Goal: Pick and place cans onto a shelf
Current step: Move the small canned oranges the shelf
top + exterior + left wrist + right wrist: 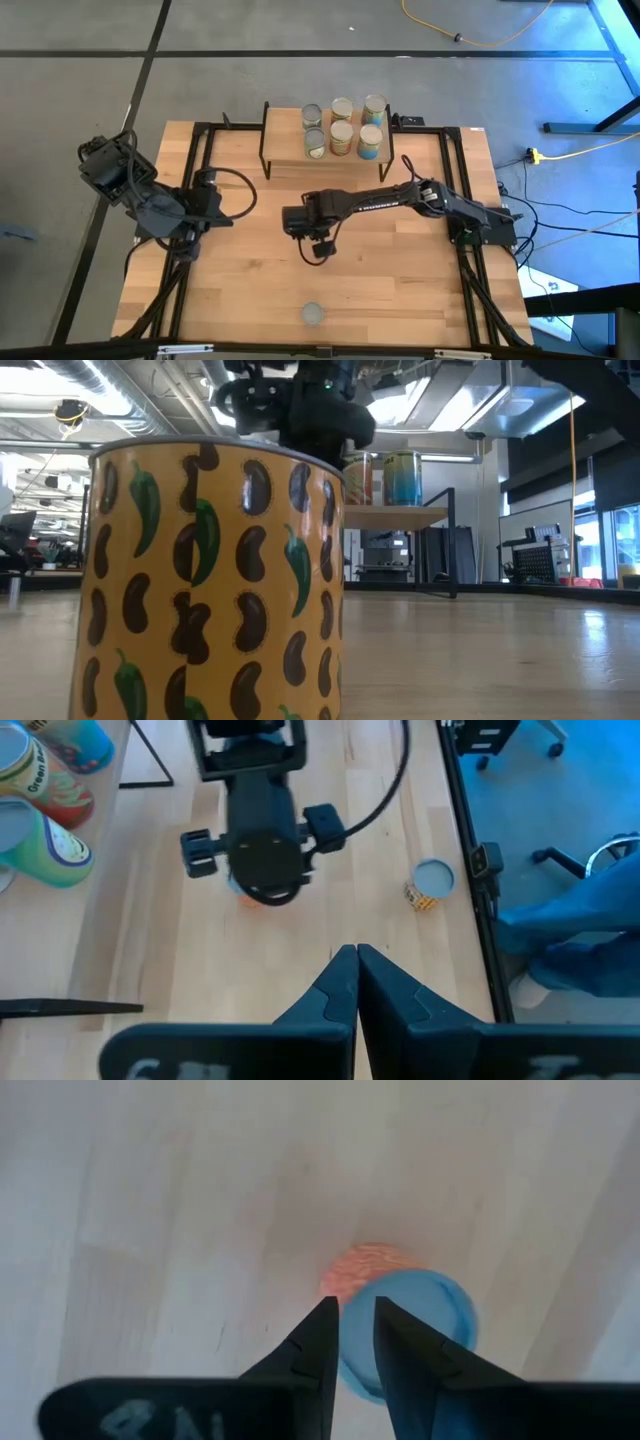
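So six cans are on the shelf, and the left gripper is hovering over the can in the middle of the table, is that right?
Not quite: it is the right gripper over that can; the high view shows it. Six cans do stand on the shelf.

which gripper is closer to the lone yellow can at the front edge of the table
Right. The right gripper hangs over the table's middle, directly behind the yellow can. The left gripper waits off toward the left side, farther from it.
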